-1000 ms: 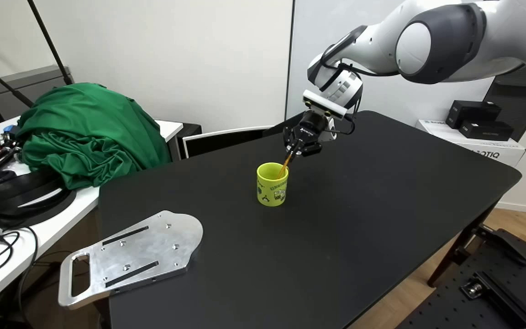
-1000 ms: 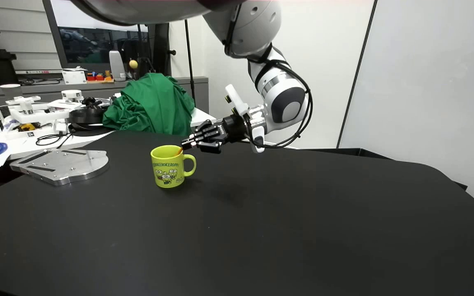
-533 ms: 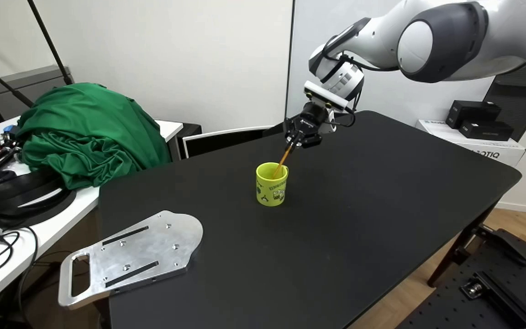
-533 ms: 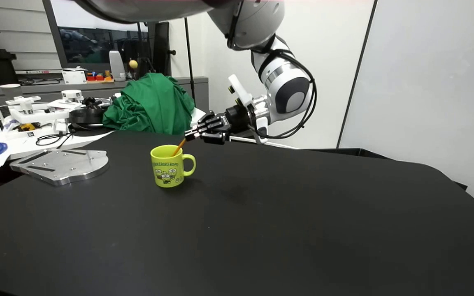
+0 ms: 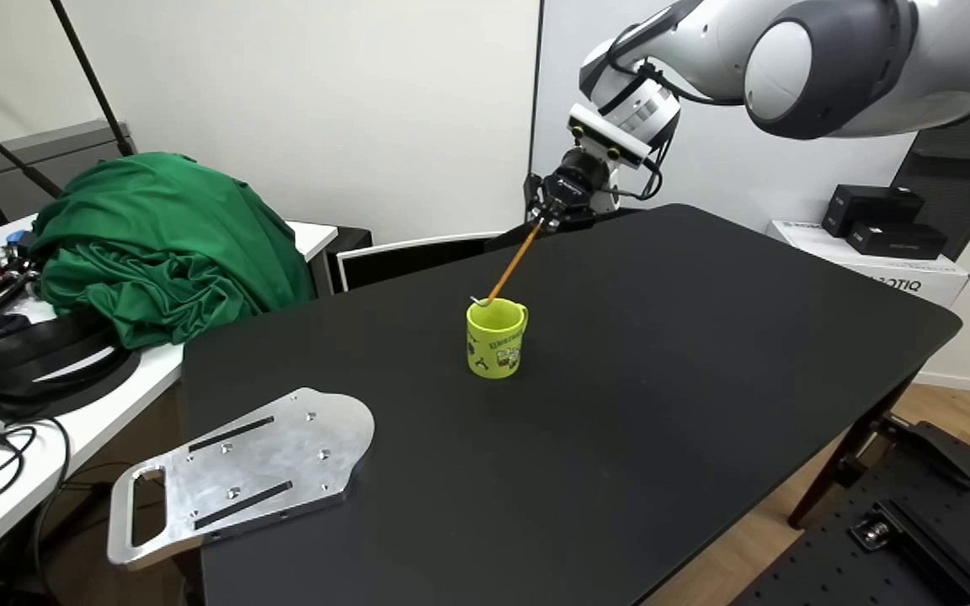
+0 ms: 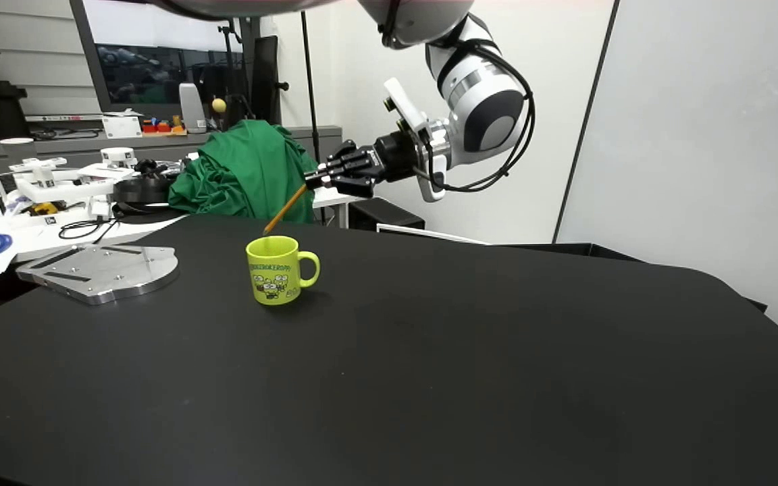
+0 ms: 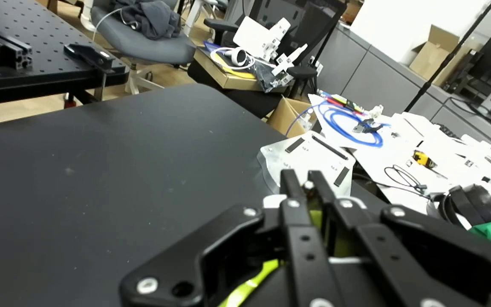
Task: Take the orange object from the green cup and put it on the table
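Note:
The lime green cup (image 5: 493,347) stands upright on the black table (image 5: 662,353); its handle shows in an exterior view (image 6: 309,270) and low in the wrist view (image 7: 252,281). My gripper (image 5: 542,220) is closed on the upper end of the thin orange stick (image 5: 514,266), above and behind the cup. In an exterior view the gripper (image 6: 313,178) holds the stick (image 6: 285,212) slanted. The stick's lower tip is at the height of the cup's far rim; whether it touches the rim I cannot tell. The fingers (image 7: 306,178) nearly meet in the wrist view.
A silver metal plate (image 5: 258,463) lies at the table's edge, partly over it. A white side desk (image 5: 114,412) holds a green cloth heap (image 5: 173,244), black straps and cables. A white wall stands behind. A box with black cases (image 5: 872,252) stands beyond the table.
My gripper has risen with the orange stick in it. The stick's lower end has come up from inside the cup to its rim. The cup has shifted slightly.

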